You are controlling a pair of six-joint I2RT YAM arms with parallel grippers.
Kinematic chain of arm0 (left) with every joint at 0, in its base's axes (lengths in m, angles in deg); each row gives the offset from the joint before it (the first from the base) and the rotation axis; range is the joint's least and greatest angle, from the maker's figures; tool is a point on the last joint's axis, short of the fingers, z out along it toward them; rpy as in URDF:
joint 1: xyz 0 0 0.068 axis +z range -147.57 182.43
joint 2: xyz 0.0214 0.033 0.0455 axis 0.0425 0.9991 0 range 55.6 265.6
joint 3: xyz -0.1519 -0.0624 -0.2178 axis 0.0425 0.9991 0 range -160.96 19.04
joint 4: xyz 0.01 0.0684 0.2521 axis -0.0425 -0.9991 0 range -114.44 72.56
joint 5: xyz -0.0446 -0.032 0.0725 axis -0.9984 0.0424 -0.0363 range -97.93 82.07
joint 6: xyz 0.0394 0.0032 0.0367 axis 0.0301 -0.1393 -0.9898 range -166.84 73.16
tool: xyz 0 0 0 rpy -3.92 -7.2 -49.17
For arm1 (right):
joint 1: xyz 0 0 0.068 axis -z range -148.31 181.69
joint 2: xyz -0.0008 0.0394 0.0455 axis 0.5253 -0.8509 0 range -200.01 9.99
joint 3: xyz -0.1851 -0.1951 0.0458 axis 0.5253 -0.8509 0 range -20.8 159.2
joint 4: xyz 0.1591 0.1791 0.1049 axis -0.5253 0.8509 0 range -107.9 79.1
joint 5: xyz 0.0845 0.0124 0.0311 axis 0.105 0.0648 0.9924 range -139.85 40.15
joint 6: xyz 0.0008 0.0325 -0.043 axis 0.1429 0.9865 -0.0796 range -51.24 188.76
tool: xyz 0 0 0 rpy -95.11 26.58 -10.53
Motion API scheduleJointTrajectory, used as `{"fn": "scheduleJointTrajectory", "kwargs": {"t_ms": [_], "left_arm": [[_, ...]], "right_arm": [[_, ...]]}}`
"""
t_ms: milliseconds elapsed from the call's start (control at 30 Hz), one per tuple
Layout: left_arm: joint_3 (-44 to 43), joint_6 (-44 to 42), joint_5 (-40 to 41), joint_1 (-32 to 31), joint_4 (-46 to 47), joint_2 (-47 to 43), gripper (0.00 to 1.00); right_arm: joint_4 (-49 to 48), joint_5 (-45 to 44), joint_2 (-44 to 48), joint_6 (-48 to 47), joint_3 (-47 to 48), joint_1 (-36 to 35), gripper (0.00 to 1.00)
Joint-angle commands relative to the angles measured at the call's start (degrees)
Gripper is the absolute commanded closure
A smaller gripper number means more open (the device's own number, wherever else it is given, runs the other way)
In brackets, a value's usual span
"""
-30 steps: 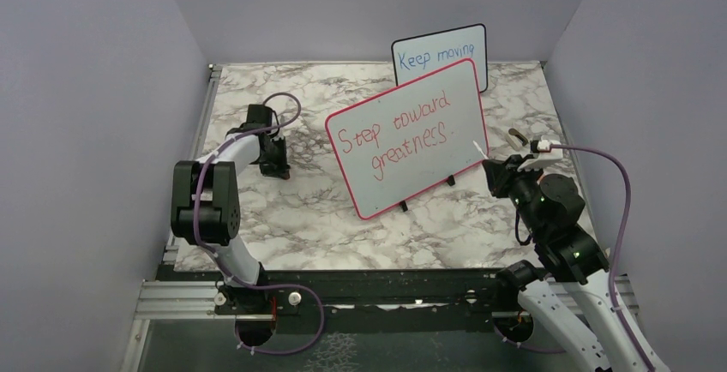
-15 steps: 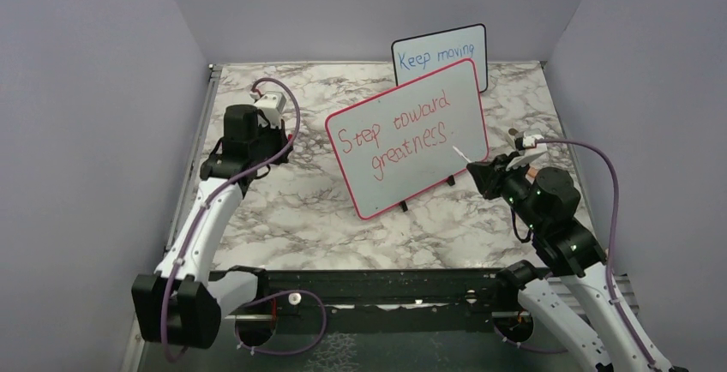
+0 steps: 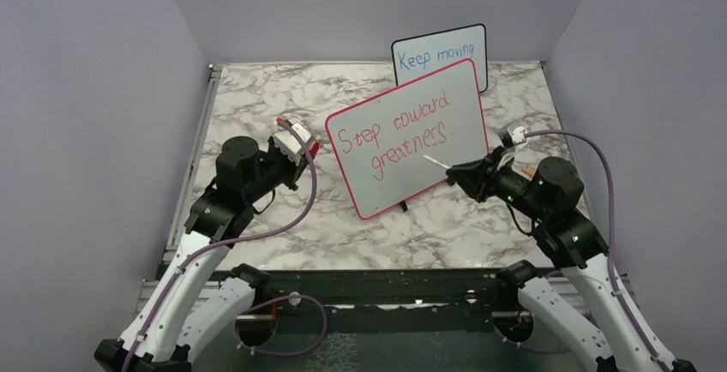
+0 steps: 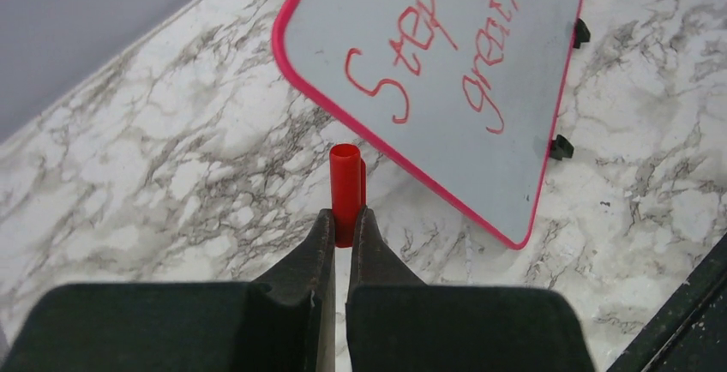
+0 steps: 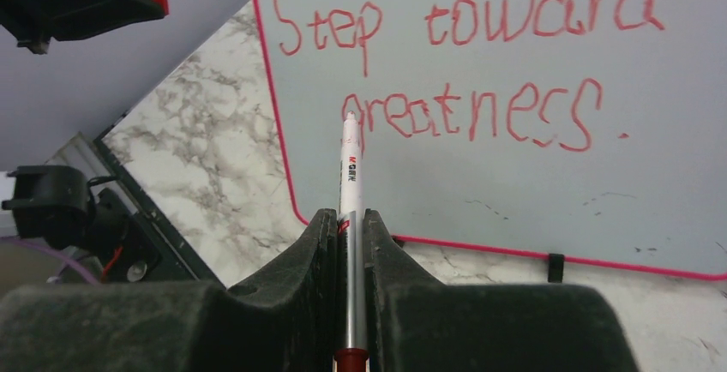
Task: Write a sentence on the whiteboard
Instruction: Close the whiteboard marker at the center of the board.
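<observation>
The whiteboard (image 3: 403, 190) stands tilted back on small black feet (image 4: 560, 146), near the middle of the bench (image 3: 283, 209) and directly in front of a smaller black-framed board (image 3: 440, 55). The tilt presents its face to both arms. The sentence (image 3: 396, 136) fills the upper part of the face in two red lines – "Step toward greatness." – and ends with a full stop, so the writing appears complete.

To the right of the whiteboard, the right jaws are closed tight on the barrel of the marker (image 5: 350, 175). The bare tip points at the face close to the start of the second line. Whether the tip touches the face cannot be told.

To the left of the whiteboard, apart from its red-pink frame, the left jaws are closed on the base of a red cap (image 4: 345, 185). The cap's open end points away from the jaws – probably so that the marker tip can be pushed straight in. Capping the marker is probably the step now due.
</observation>
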Motion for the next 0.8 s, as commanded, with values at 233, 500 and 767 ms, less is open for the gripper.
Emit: {"fn": "scheduleJointTrajectory", "kwargs": {"t_ms": [233,500,767], "left_arm": [[-0.05,-14.77,0.71,-15.70,-4.94,0.21,1.00],[-3.12,-20.38,4.41,-25.51,-6.08,4.64,1.00],[-5.90,-25.81,13.64,-33.63,-7.69,8.39,1.00]], "right_arm": [[-6.07,18.90,-5.77,0.11,3.10,0.21,1.00],[-7.97,26.96,-11.74,2.00,5.02,0.15,1.00],[-6.70,32.45,-16.33,1.96,6.72,0.11,1.00]]}}
